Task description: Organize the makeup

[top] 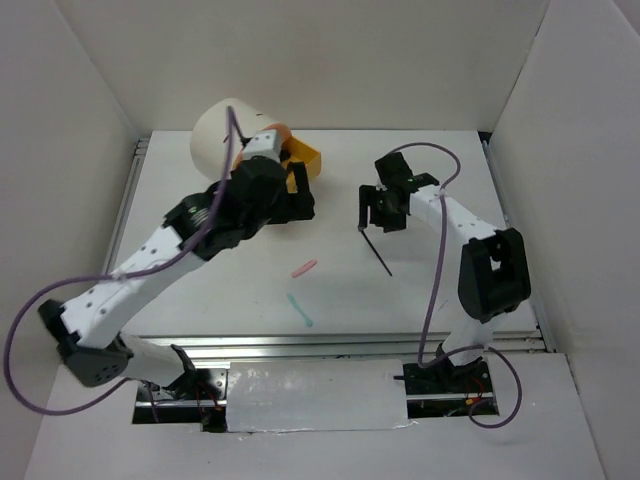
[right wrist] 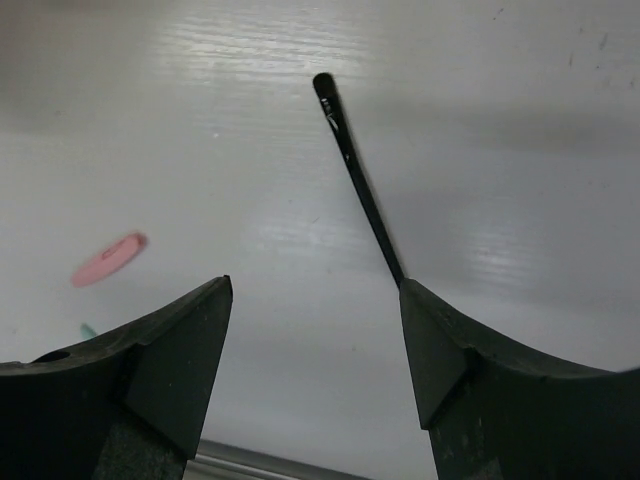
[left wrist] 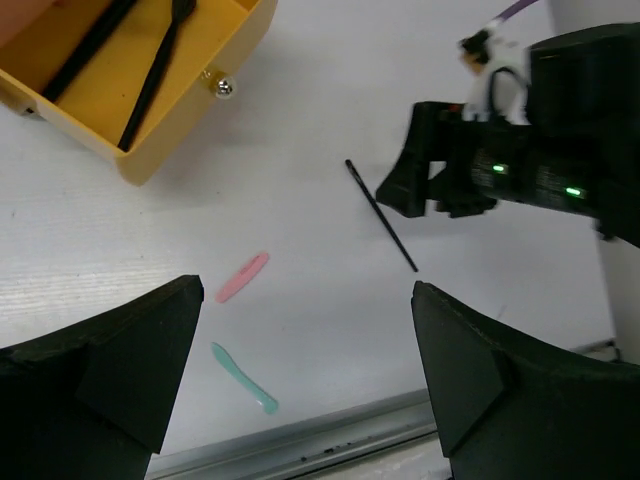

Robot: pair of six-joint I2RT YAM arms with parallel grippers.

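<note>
A thin black stick [top: 376, 251] lies on the white table, slanting toward the front. My right gripper [top: 383, 213] hangs over its far end, open; in the right wrist view the black stick [right wrist: 355, 170] runs down to the right fingertip [right wrist: 430, 330] and nothing sits between the jaws. A short pink stick [top: 304, 268] and a short teal stick [top: 299, 310] lie mid-table. My left gripper [left wrist: 305, 310] is open and empty above the table, near the orange drawer [left wrist: 190, 95]. Two black brushes [left wrist: 150, 70] lie inside that drawer.
A cream cylindrical box [top: 225, 135] stands at the back left, its orange drawer [top: 303, 160] pulled out toward the middle. A metal rail [top: 340, 342] runs along the table's front edge. White walls close in on both sides and at the back.
</note>
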